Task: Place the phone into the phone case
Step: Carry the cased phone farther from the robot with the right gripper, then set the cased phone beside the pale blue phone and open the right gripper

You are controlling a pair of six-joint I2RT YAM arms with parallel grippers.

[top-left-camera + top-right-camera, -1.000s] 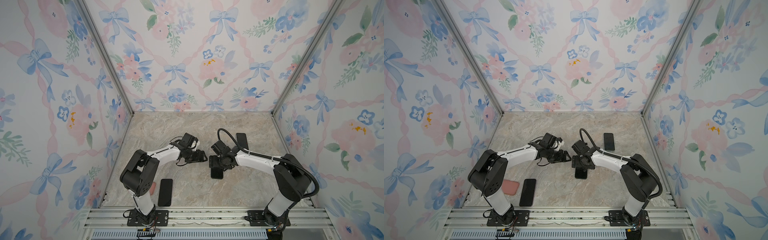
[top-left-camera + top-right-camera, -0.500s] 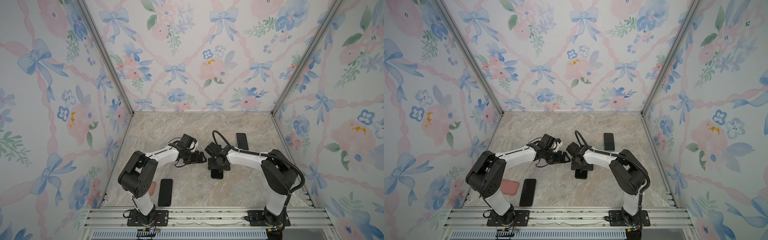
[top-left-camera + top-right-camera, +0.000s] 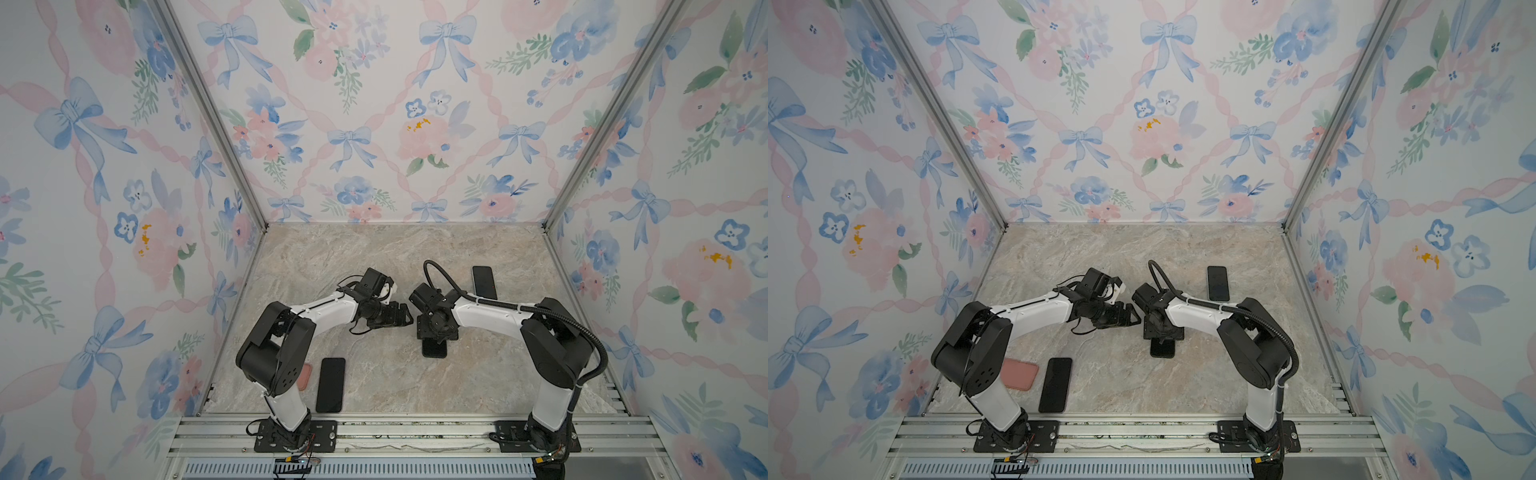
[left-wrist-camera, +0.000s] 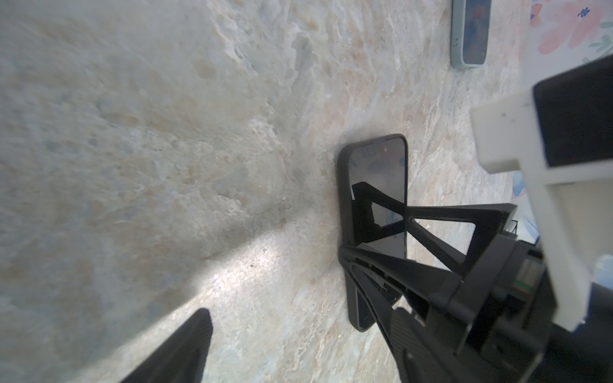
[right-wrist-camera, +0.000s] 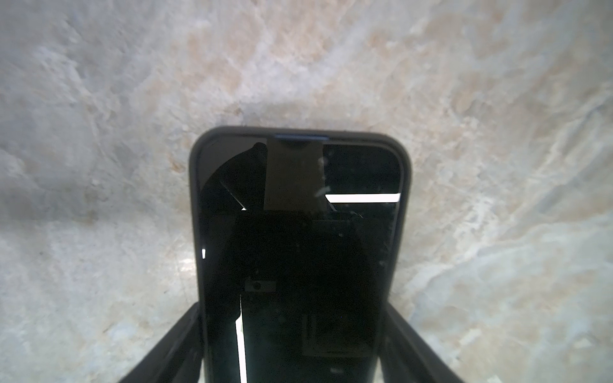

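Observation:
A black phone [image 5: 298, 252] lies flat in a black phone case [image 5: 195, 199] at the middle of the table, partly hidden under my right gripper in both top views [image 3: 434, 351] [image 3: 1162, 349]. My right gripper [image 5: 292, 305] reaches down over it, one finger against each long side of the case. In the left wrist view the same cased phone [image 4: 378, 172] shows with the right gripper's fingers [image 4: 431, 265] across it. My left gripper [image 3: 399, 318] [image 4: 298, 348] hovers just left of it, open and holding nothing.
A second black phone [image 3: 330, 384] [image 3: 1054, 384] lies at the front left beside a pink case [image 3: 1019, 374]. Another phone [image 3: 484, 282] [image 4: 470, 33], in a pale green case, lies at the back right. Patterned walls enclose the table on three sides.
My right gripper has come down over the cased phone and its fingers have drawn in against the case's sides. The left arm has hardly moved.

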